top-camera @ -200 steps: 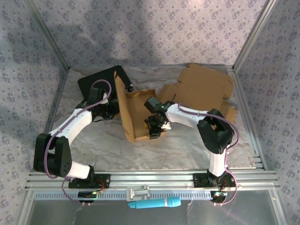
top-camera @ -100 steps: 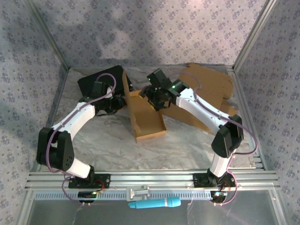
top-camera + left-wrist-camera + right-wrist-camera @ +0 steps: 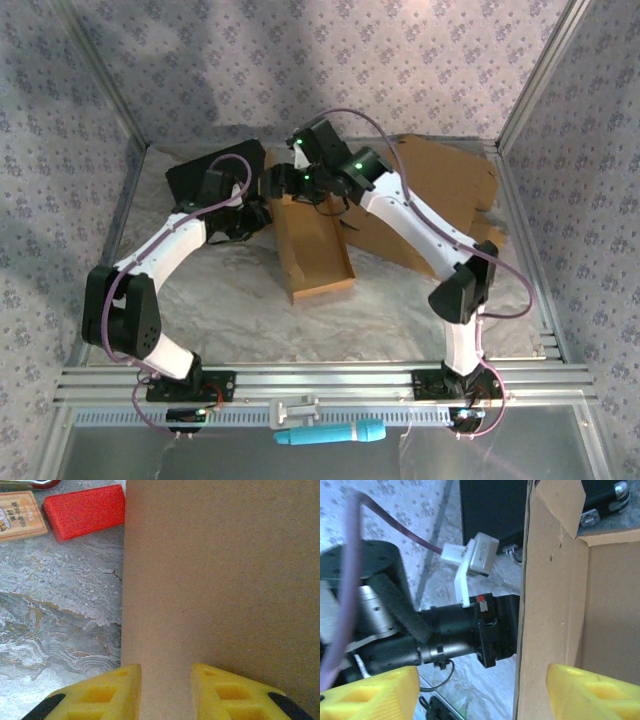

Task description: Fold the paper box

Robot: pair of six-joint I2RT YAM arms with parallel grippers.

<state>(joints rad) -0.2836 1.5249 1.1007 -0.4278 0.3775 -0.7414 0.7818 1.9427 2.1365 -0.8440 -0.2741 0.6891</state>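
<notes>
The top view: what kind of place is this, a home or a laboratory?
Probably a laboratory robot cell: the left arm and right arm are bolted to an aluminium rail, and patterned walls enclose the table.

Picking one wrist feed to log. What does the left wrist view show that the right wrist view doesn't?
Left wrist adds a red block and a printed card. Right wrist adds the left arm's black wrist, a purple cable, its white connector and a black case. Both show the table and the brown paper box: the left end effector at a flat panel, the right end effector open astride a wall.
</notes>
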